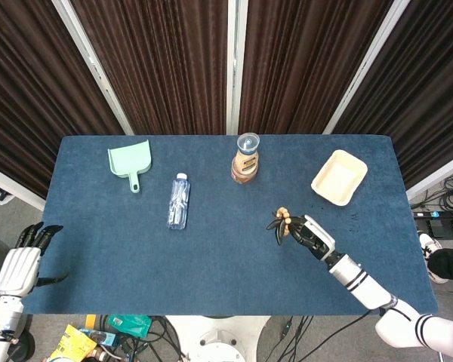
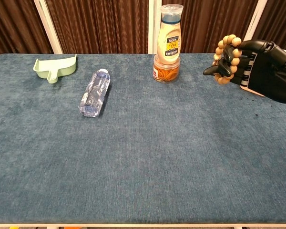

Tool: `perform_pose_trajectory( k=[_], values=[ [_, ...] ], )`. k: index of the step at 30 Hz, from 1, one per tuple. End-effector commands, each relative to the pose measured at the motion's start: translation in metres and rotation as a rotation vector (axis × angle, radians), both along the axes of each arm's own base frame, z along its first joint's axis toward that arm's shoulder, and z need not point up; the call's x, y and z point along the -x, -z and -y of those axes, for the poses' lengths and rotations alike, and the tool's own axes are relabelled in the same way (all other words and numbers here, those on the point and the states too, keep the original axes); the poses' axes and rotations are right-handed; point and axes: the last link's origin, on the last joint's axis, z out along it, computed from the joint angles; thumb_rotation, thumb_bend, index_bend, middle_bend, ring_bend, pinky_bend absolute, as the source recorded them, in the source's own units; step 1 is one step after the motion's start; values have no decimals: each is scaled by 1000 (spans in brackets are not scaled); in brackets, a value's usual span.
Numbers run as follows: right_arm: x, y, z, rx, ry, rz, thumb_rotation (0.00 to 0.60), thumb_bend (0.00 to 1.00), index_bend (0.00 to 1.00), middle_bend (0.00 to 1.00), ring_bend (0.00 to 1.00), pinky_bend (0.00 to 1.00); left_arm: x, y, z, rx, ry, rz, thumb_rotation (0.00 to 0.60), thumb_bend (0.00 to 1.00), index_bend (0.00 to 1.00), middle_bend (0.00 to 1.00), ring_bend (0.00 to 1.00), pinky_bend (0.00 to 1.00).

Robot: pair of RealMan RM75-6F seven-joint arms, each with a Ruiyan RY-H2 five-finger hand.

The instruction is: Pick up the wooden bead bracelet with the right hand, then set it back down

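Note:
The wooden bead bracelet (image 2: 228, 58) is a ring of round tan beads, held upright above the blue table by my right hand (image 2: 257, 68). In the head view the bracelet (image 1: 285, 222) shows at the tip of the right hand (image 1: 306, 234), right of the table's middle. The dark fingers curl through and around the beads. My left hand (image 1: 21, 265) hangs off the table's front left corner, fingers spread, holding nothing.
A clear plastic bottle (image 1: 179, 200) lies left of centre. A green dustpan (image 1: 129, 164) sits at the back left. A sauce bottle on a small jar (image 1: 246, 159) stands at the back middle. A cream tray (image 1: 338, 177) rests at the back right.

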Motion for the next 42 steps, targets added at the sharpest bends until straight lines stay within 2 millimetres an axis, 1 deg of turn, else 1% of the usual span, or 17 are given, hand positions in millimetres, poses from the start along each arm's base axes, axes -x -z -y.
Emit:
perform_pose_trajectory(
  k=[1,7,11,14,18,19,20,21,22,23,24,26,30,37,40,41,42],
  values=[
    [1,-1,-1,3,-4,-6,357,1000,597,618,308,17,0,0,1,0,0,0,600,0,140,126,0,0],
    [1,-2,-1,0,-10,-7,362,1000,574,610,306,18,0,0,0,1,1,1,600,0,140,126,0,0],
    [1,-3,-1,-5,-20,-4,362,1000,532,573,288,18,-1,0,0,0,1,0,600,0,140,126,0,0],
    [2,-2,-1,-13,-24,-1,363,1000,488,540,267,18,-1,0,0,2,-1,-3,600,0,140,126,0,0],
    [3,-2,-1,-22,-24,8,356,1000,396,512,232,17,-1,-1,0,2,0,-5,600,0,140,126,0,0],
    [3,-1,-1,-24,-23,9,330,973,383,510,226,17,-2,-1,0,2,0,-5,600,0,140,126,0,0],
    [4,-1,-1,-27,-19,12,285,889,377,509,225,17,-2,-1,0,3,-1,-6,600,0,140,126,0,0],
    [4,-1,-1,-30,-16,16,235,779,375,509,224,17,-1,-1,0,3,-1,-7,600,0,140,126,0,0],
    [4,-1,0,-32,-11,21,206,683,374,509,224,17,-2,-1,0,4,-1,-8,600,0,140,126,0,0],
    [4,-1,0,-38,-1,33,179,549,373,509,223,18,-2,-1,-1,4,-1,-8,600,0,140,126,0,0],
    [4,-2,0,-44,8,45,162,463,373,508,223,18,-2,-1,-1,5,1,-9,600,0,140,126,0,0],
    [6,-2,1,-50,24,58,133,362,373,508,223,18,-2,-1,-1,5,2,-9,600,0,140,126,0,0],
    [11,-4,1,-39,35,44,107,210,371,505,223,14,-4,0,-2,7,5,-9,600,0,140,126,0,0],
    [25,1,11,109,-3,-267,111,197,368,501,206,13,-7,-1,-4,5,19,-10,600,0,140,126,0,0],
    [29,9,20,189,-52,-481,208,196,368,494,201,13,-9,-1,-4,2,28,-12,600,0,140,126,0,0],
    [29,13,23,226,-89,-581,242,197,368,490,202,13,-10,-1,-4,1,30,-13,600,0,140,126,0,0],
    [29,16,25,252,-116,-654,253,205,367,484,202,13,-10,-1,-4,0,30,-14,600,0,140,126,0,0]
  ],
)
